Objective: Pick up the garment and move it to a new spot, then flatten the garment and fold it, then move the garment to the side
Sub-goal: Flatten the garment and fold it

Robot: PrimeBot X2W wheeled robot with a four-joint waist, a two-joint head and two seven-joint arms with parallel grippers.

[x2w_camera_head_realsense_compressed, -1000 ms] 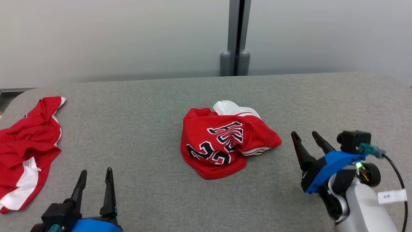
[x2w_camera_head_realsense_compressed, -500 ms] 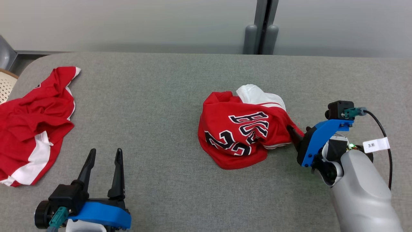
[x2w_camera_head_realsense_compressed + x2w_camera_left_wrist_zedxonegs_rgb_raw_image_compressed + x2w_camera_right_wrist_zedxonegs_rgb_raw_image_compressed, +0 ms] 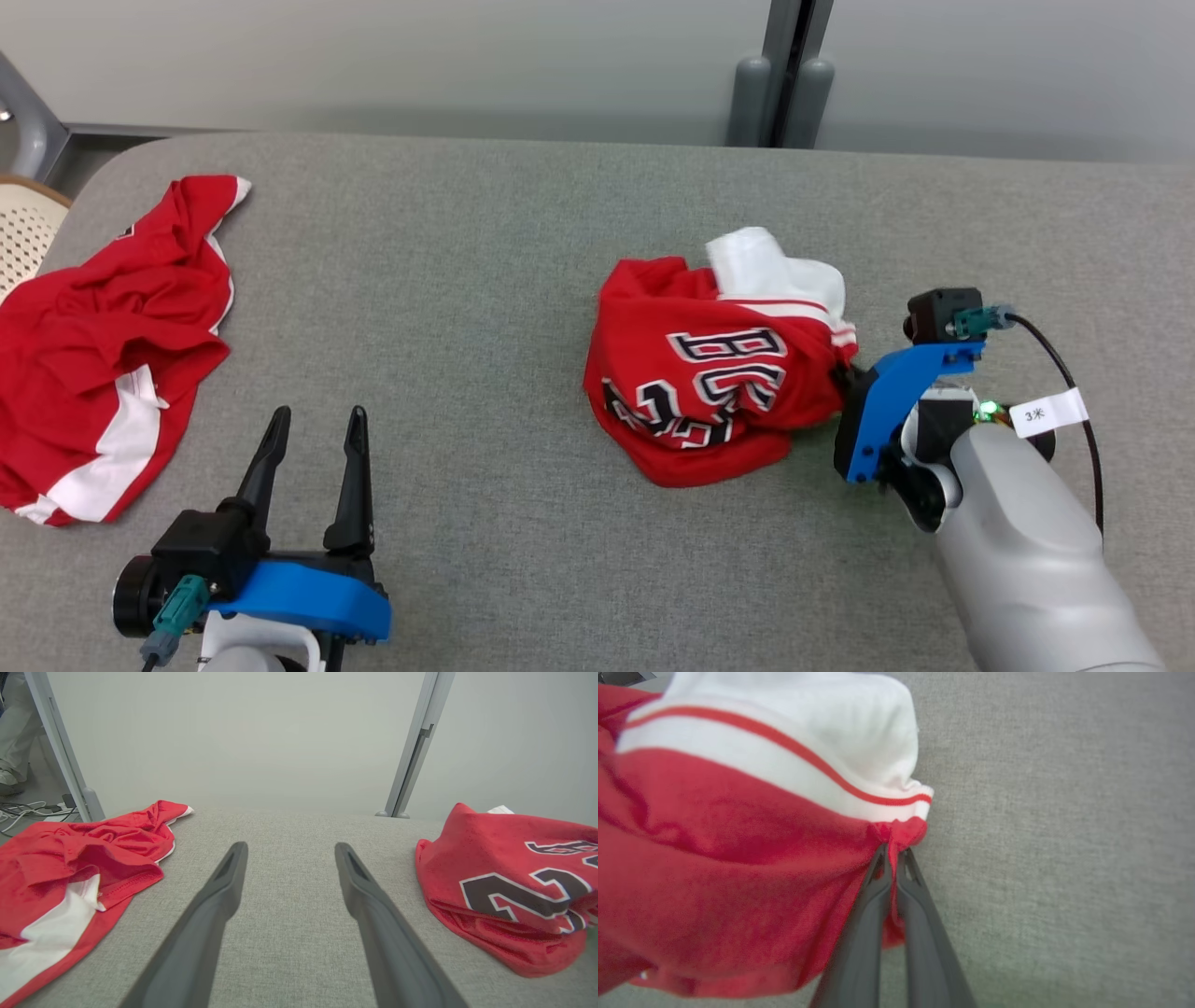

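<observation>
The red jersey lies bunched on the grey table, right of the middle, its white part toward the far side. The right gripper has its fingers pinched together on a fold at the jersey's right edge. The left gripper hangs near the front edge, fingers spread with nothing between them. Another red shirt lies crumpled at the table's left end.
</observation>
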